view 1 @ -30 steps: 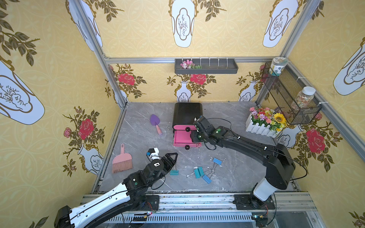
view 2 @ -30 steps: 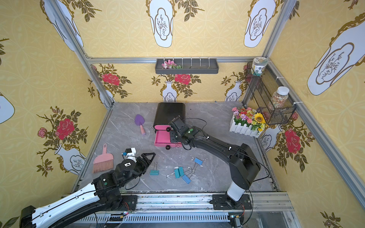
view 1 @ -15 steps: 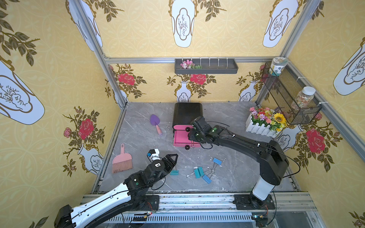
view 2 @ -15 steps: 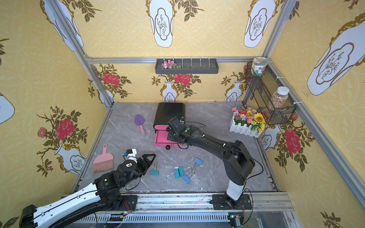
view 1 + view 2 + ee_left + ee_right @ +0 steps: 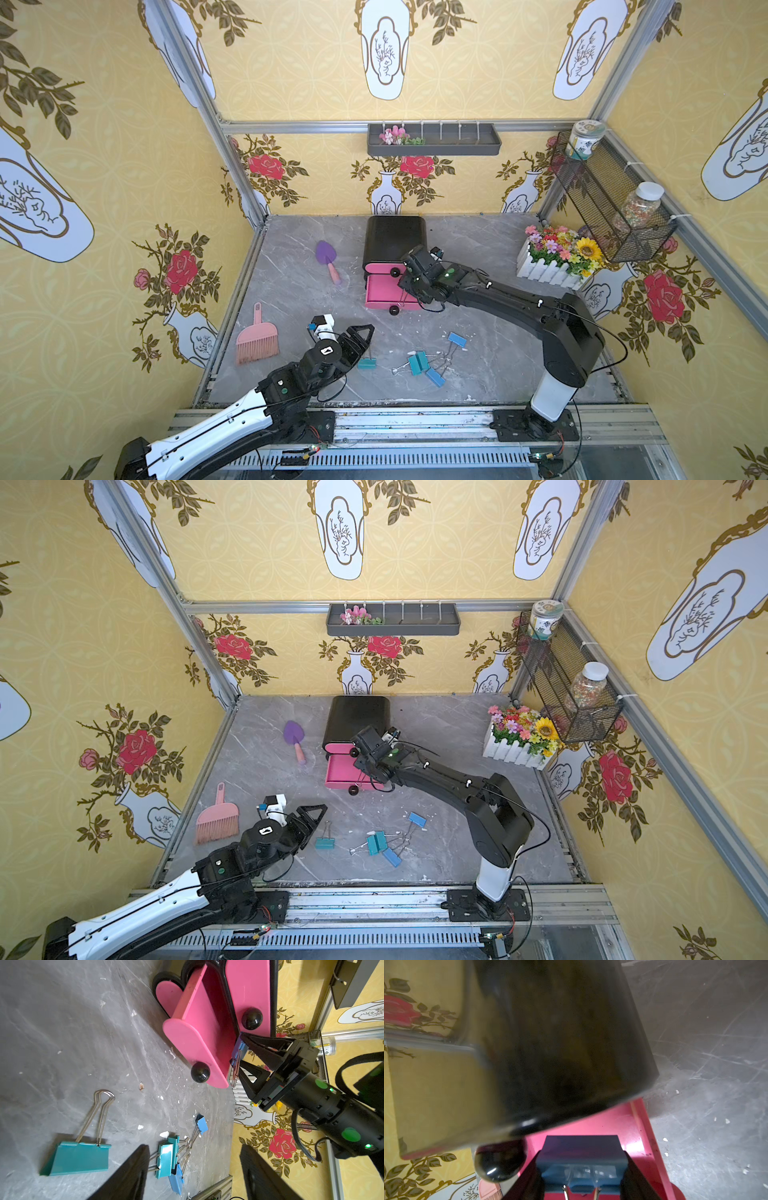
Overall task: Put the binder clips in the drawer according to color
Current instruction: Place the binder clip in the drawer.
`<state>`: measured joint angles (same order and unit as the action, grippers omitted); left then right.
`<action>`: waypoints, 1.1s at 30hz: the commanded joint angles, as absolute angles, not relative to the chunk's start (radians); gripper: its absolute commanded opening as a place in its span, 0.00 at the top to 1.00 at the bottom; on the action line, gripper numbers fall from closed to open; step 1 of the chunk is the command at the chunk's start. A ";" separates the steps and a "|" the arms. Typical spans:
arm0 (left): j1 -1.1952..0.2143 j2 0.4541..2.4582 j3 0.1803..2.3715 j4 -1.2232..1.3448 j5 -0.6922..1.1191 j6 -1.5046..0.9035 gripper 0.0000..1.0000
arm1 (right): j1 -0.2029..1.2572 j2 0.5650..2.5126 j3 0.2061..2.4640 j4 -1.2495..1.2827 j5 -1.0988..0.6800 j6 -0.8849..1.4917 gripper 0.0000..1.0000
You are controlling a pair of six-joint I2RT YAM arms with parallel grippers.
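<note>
The drawer cabinet point(image 5: 392, 239) is black with pink fronts, and one pink drawer point(image 5: 384, 293) below the top one stands pulled out. My right gripper point(image 5: 582, 1157) is shut on a blue binder clip point(image 5: 581, 1145), held just above that open drawer beside the top knob point(image 5: 251, 1019). On the floor a lone teal clip point(image 5: 367, 364) lies beside my left gripper point(image 5: 365, 343), which is open and holds nothing. Farther right lie two teal clips point(image 5: 417, 363) and a blue clip point(image 5: 435, 377) tangled together, with another blue clip point(image 5: 457, 338) behind them. No yellow clips show.
A pink hand brush point(image 5: 257, 343) and a purple trowel point(image 5: 327, 257) lie on the left of the floor. A white picket flower box point(image 5: 548, 272) stands at the right wall under a wire basket point(image 5: 598, 199) holding jars. A grey shelf point(image 5: 434, 145) hangs on the back wall.
My right gripper has shifted a little to the left over the open drawer, still holding the blue clip. The left arm has barely moved.
</note>
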<state>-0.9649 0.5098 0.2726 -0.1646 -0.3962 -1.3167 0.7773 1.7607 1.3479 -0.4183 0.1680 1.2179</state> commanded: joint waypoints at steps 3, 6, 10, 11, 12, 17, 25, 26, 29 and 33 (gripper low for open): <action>-0.965 0.499 0.262 -0.152 -0.391 -1.313 0.26 | 0.782 1.763 1.346 -0.392 0.213 1.344 0.63; -0.965 0.496 0.259 -0.152 -0.388 -1.315 0.26 | 0.780 1.759 1.335 -0.382 0.220 1.389 0.59; -0.965 0.492 0.259 -0.152 -0.387 -1.313 0.26 | 0.779 1.763 1.331 -0.363 0.223 1.433 0.58; -0.965 0.493 0.259 -0.152 -0.385 -1.313 0.26 | 0.779 1.766 1.333 -0.357 0.220 1.440 0.58; -0.965 0.491 0.258 -0.152 -0.385 -1.313 0.26 | 0.778 1.767 1.332 -0.351 0.220 1.445 0.57; -0.965 0.486 0.256 -0.153 -0.384 -1.313 0.26 | 0.781 1.770 1.335 -0.337 0.208 1.462 0.39; -0.964 0.483 0.258 -0.155 -0.385 -1.313 0.26 | 0.785 1.760 1.328 -0.325 0.202 1.458 0.27; -0.965 0.484 0.258 -0.155 -0.385 -1.312 0.26 | 0.787 1.758 1.329 -0.325 0.204 1.455 0.27; -0.965 0.487 0.263 -0.155 -0.387 -1.313 0.26 | 0.797 1.747 1.332 -0.327 0.210 1.435 0.27; -0.964 0.500 0.273 -0.155 -0.390 -1.307 0.26 | 0.824 1.721 1.330 -0.344 0.226 1.405 0.27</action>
